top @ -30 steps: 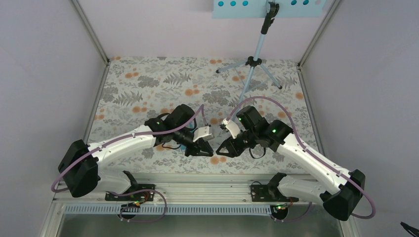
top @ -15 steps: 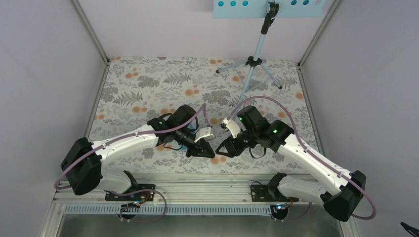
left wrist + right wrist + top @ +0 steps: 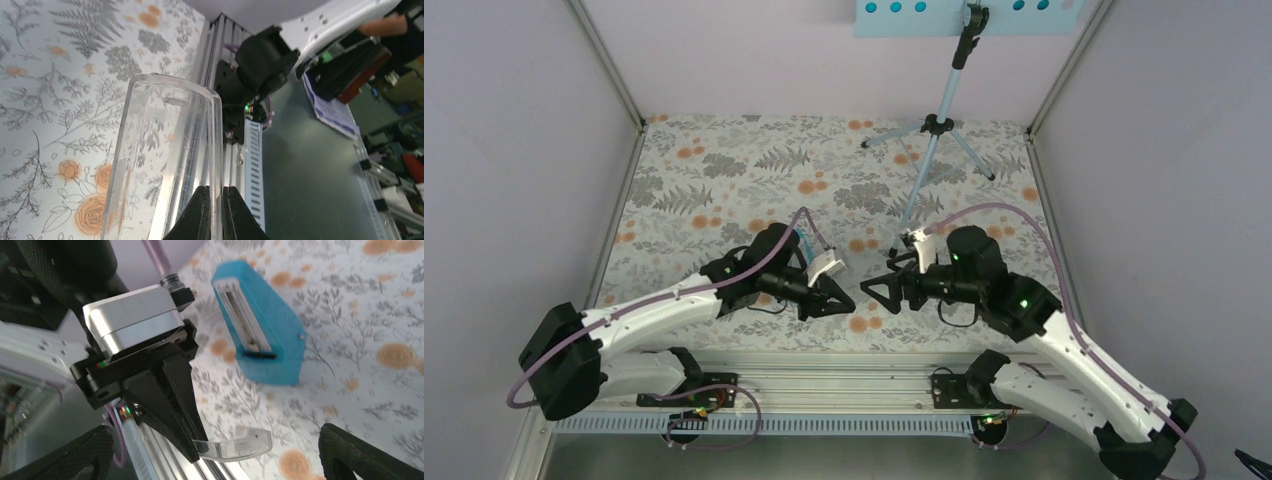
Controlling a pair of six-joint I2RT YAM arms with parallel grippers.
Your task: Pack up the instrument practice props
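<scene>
Overhead: music stand at the desk's rear, left tool facing right tool up front. Left wrist: tool clenched on a clear plastic piece. Right wrist: tool released wide, metronome lying on the desk.

music stand desk: cut by top edge, only its bottom strip shows
metronome: blurred in right wrist view, scale marks unreadable
clear strip: lower end off bottom edge; gripped edge hidden between left pincer tips
</scene>
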